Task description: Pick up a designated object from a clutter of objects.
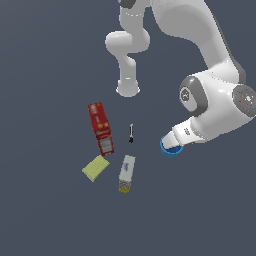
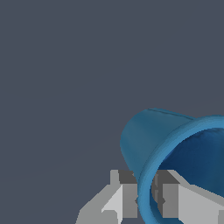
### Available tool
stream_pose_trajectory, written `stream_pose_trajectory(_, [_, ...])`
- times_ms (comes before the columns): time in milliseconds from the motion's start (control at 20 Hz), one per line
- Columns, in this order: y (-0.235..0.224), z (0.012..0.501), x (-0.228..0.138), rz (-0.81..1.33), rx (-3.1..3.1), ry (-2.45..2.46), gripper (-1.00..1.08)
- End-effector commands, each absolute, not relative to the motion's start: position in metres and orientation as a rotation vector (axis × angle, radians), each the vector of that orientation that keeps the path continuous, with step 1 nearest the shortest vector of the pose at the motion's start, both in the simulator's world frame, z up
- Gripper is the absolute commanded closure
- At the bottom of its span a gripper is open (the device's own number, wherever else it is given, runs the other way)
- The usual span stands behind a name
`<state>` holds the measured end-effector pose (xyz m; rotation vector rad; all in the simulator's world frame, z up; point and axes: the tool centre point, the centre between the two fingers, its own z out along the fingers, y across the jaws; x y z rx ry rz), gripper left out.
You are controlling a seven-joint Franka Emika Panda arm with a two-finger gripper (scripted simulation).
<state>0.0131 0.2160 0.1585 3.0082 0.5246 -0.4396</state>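
Blue cup [image 1: 171, 149] sits at the tip of the robot arm, toward the exterior view's right, well apart from the other things. Only a small part of it shows there, because the white arm covers most of it. In the wrist view the blue cup [image 2: 175, 148] is very close and looks big. It is tilted, with its thick rim and dark blue inside facing the camera and its narrow bottom pointing away.

The gripper [image 2: 146, 201] is clamped on the cup's rim. One grey finger [image 2: 124, 192] presses on the outside of the wall and the other finger [image 2: 168, 192] is inside the cup, so the rim is pinched between them. In the exterior view the gripper [image 1: 172, 145] is mostly hidden by the arm. It is hard to tell if the cup touches the bench [image 1: 50, 215] or is just above it.

Out toward the exterior view's left lies the rest of the clutter on the dark grey bench. A tiny black-and-white tool [image 1: 131, 133] is nearest to the cup. Past it is a long red box [image 1: 101, 128]. Below the tool is a white-and-yellow carton [image 1: 126, 173], and near it is a flat yellow block [image 1: 95, 168], just by the end of the red box.
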Motion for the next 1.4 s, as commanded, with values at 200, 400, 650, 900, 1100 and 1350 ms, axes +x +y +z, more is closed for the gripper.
stream_pose_trajectory(200, [0.164, 0.224, 0.025, -0.436, 3.01, 0.523, 1.08])
stream_pose_trajectory(400, [0.133, 0.263, 0.032, -0.436, 3.011, 0.523, 1.08])
stream_pose_trajectory(650, [0.094, 0.31, 0.042, -0.436, 3.011, 0.523, 1.08])
stream_pose_trajectory(900, [0.058, 0.356, 0.051, -0.436, 3.01, 0.523, 1.08])
stream_pose_trajectory(1100, [0.032, 0.387, 0.059, -0.436, 3.01, 0.523, 1.08])
stream_pose_trajectory(1350, [0.008, 0.416, 0.067, -0.436, 3.01, 0.523, 1.08])
